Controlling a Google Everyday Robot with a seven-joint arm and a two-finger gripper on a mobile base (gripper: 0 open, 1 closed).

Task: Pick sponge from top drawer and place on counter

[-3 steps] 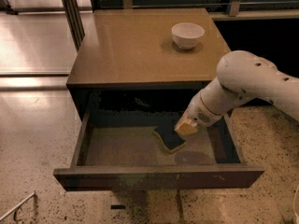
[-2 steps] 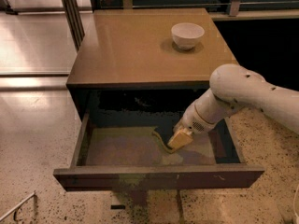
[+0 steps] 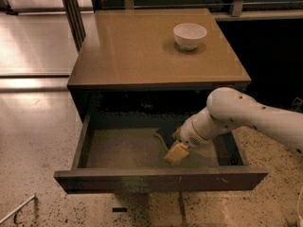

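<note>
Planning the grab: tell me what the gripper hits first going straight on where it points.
The gripper, inside the open drawer, points down-left. It would probably meet the sponge first, whose edge shows beside its tip, or else the drawer floor. Depth is unclear.

The end effector (image 3: 176, 152) is down inside the open top drawer (image 3: 161, 179), right of the middle of its floor and just behind its front wall; the arm (image 3: 246, 115) reaches it from the right, passing over the drawer's right side; the sponge (image 3: 160, 138) lies on the drawer floor touching the end effector's left, mostly hidden beneath it; the tabletop (image 3: 142, 51) lies above and behind the end effector; a bowl (image 3: 190, 35) stands on it, well behind the end effector and slightly to its right, about midway between the front and back edges.
</note>
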